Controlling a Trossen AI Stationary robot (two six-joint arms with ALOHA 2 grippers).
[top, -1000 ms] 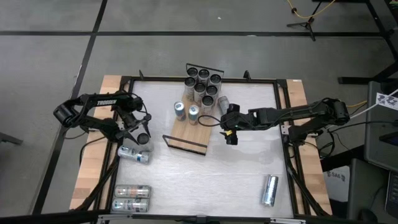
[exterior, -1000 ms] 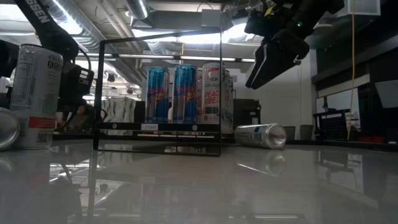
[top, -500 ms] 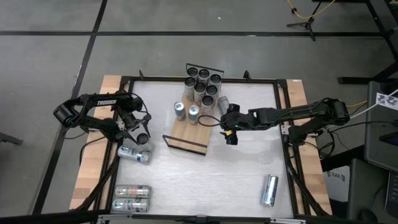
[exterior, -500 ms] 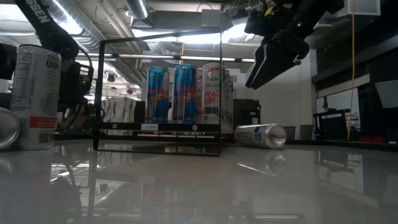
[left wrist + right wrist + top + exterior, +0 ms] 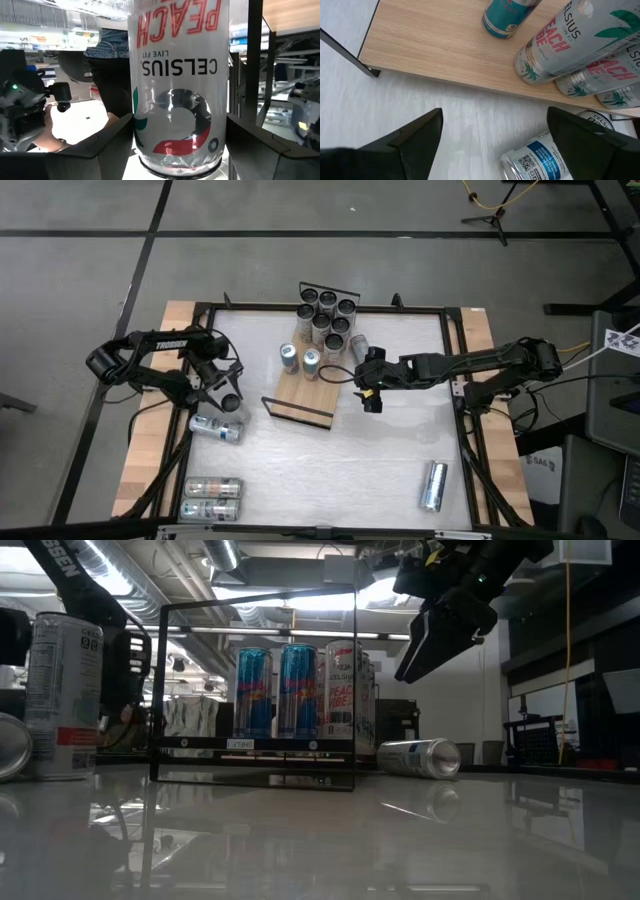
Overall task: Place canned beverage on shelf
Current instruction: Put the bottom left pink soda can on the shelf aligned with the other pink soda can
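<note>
The left gripper (image 5: 226, 396) clasps an upright white peach-labelled can (image 5: 177, 85) over the counter's (image 5: 330, 460) left side. The right gripper (image 5: 366, 394) hangs wide open, empty, beside the shelf (image 5: 300, 392), a pale wood board with black wire ends, carrying blue cans (image 5: 270, 691) and white ones.

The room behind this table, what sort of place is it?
Probably a robotics lab or workshop: exposed ceiling ducts, a tripod on the taped concrete floor, and two robot arms stocking cans on a test shelf.
</note>
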